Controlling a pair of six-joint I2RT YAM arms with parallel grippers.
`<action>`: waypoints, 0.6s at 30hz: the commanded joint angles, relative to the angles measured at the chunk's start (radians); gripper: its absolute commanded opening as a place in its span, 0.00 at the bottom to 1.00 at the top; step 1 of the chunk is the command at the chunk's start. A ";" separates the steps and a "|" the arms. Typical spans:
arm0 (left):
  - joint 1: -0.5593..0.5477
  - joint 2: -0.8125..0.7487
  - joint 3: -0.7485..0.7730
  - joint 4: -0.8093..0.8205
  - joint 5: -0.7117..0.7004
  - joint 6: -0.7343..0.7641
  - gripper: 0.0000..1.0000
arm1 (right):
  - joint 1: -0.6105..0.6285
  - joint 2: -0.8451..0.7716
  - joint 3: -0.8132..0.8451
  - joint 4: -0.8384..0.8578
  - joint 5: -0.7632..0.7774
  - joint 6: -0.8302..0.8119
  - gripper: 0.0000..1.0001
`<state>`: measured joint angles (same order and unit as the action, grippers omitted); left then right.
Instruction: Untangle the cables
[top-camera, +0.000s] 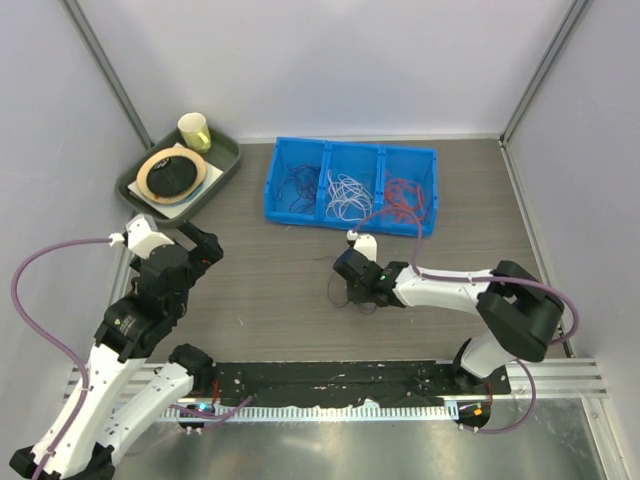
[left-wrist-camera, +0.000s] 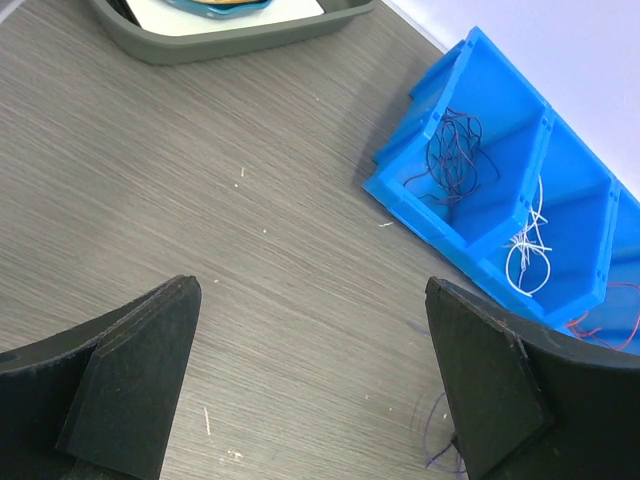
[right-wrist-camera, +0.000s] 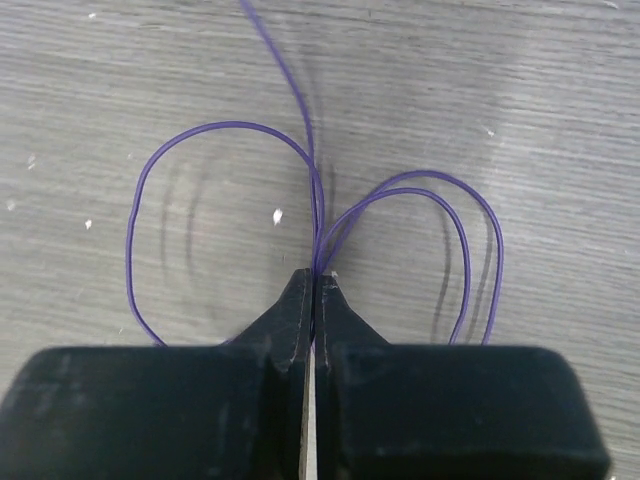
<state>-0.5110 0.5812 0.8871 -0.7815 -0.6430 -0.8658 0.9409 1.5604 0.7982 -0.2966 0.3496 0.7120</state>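
Within right end effector (right-wrist-camera: 315, 285), looped purple cable (right-wrist-camera: 210, 123)

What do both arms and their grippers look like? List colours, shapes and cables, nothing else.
Both the left arm and right arm have white shells with black joints. A mauve hose loops along each. The left gripper and right gripper have matte black, wedge-shaped fingers. A small green light shows at the right wrist.

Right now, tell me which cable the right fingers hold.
The purple cable looped on the table; the other cables all lie in the bin.
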 joint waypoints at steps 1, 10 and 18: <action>0.000 -0.003 -0.002 0.016 -0.017 -0.029 1.00 | 0.004 -0.178 -0.021 0.088 0.002 -0.042 0.01; 0.000 0.048 -0.033 0.192 0.375 0.071 1.00 | 0.006 -0.420 -0.008 0.189 -0.063 -0.172 0.01; -0.001 0.181 -0.125 0.643 1.104 0.007 1.00 | 0.006 -0.441 0.056 0.171 -0.199 -0.319 0.01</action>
<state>-0.5102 0.7094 0.7807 -0.4385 0.0574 -0.8330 0.9417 1.1236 0.7738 -0.1265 0.2092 0.4965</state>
